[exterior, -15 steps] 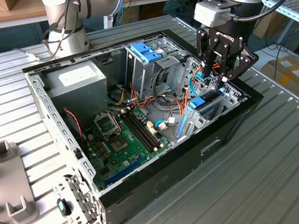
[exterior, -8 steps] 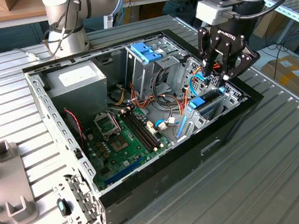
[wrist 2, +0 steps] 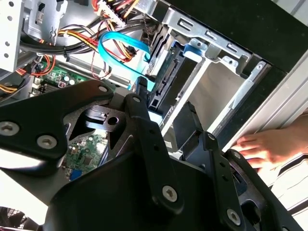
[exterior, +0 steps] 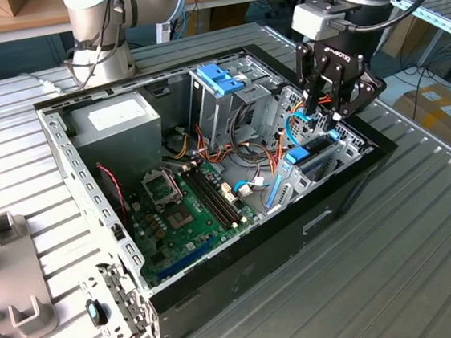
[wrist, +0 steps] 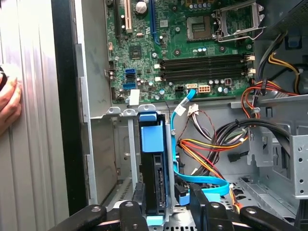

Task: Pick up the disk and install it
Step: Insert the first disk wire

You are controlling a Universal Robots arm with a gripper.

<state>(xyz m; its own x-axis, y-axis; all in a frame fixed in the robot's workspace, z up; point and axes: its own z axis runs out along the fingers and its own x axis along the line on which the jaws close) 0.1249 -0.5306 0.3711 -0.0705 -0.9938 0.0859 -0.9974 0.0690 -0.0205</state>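
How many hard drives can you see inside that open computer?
1. The hard drive in its light blue plastic carrier stands on edge in the grey metal bay, just below the black gripper. The tall metal cage may hide others.

A robotics workshop: an open computer case (exterior: 246, 284) on a slatted metal bench (exterior: 397, 264), cardboard boxes (exterior: 441, 110) nearby.
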